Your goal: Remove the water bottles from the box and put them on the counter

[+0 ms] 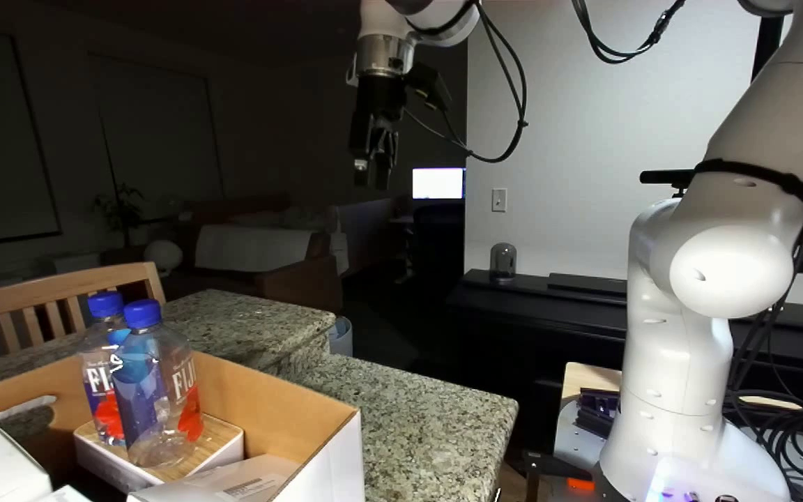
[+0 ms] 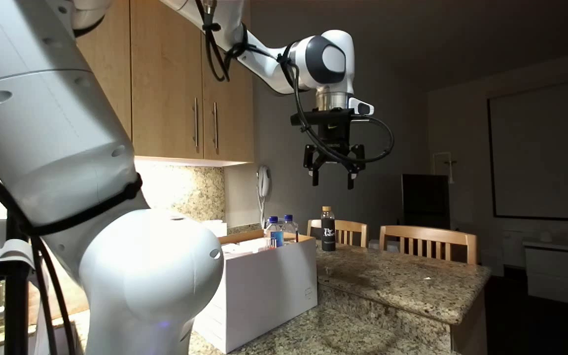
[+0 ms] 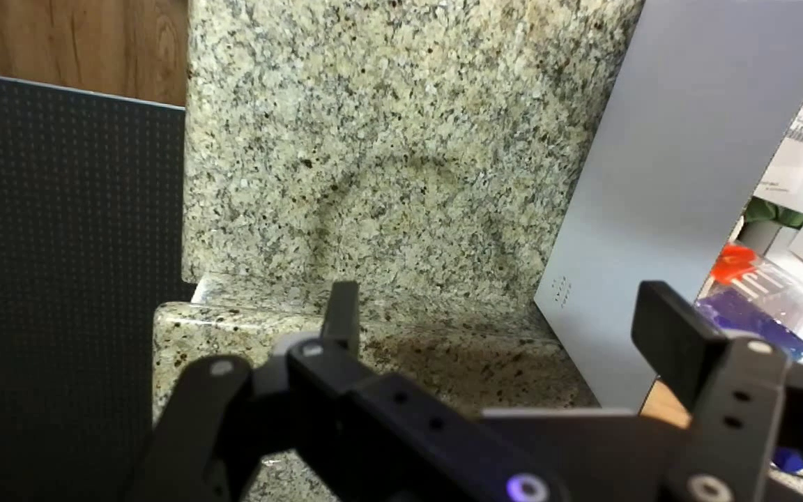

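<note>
The granite surface (image 1: 436, 425), speckled grey-green and polished, was stepped into two levels with thick, softened edges. On the lower level sat the wide rectangular box (image 2: 269, 286), smooth white outside and brown cardboard within, a rounded slot cut through one wall. Well above the surface hung the black gripper (image 2: 333, 181), angular and jointed, its fingers spread far apart. Inside the box lay a low white-sided block (image 1: 217, 438) with a wood-grain top, and on it stood a water bottle (image 1: 154, 418) with another water bottle (image 1: 98, 380) just beside it. Both were clear plastic, squarish in the body and rounded at the shoulders, upright, long axes vertical, caps pointing up. The labels, blue with a red patch, carried FIJI in big white capitals, partly covered on one. The round caps were blue.
</note>
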Available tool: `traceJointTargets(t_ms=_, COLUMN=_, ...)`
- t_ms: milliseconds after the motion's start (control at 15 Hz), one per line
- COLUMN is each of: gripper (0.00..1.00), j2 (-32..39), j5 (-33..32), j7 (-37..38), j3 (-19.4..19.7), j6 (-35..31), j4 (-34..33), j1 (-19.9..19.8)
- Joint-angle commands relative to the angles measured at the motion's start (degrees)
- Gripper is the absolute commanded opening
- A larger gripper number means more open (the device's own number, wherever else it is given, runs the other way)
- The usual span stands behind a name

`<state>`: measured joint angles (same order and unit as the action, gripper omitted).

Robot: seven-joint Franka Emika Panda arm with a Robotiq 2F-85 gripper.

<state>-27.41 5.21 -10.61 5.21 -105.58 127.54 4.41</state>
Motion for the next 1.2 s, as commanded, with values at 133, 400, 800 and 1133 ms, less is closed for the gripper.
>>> traceJointTargets(t_ms=133, gripper=1.00, j2=2.2, j5=1.2, j7=2.0, j3=-5.1, j6=-2.4, j4=-3.1, j1=1.3)
traceJointTargets(t_ms=400, gripper=1.00, j2=7.4, j5=2.8, j7=2.5, j3=-10.5, j6=-4.5, j4=-7.8, j1=5.2)
traceJointTargets(t_ms=800, gripper=1.00, j2=20.2, j5=2.6, j7=1.6, j3=-18.2, j6=-13.6, j4=-15.5, j1=10.6)
traceJointTargets(t_ms=1133, gripper=1.00, j2=32.8, j5=1.1, j7=1.4, j3=-21.7, j6=-16.6, j4=-22.3, j1=13.0)
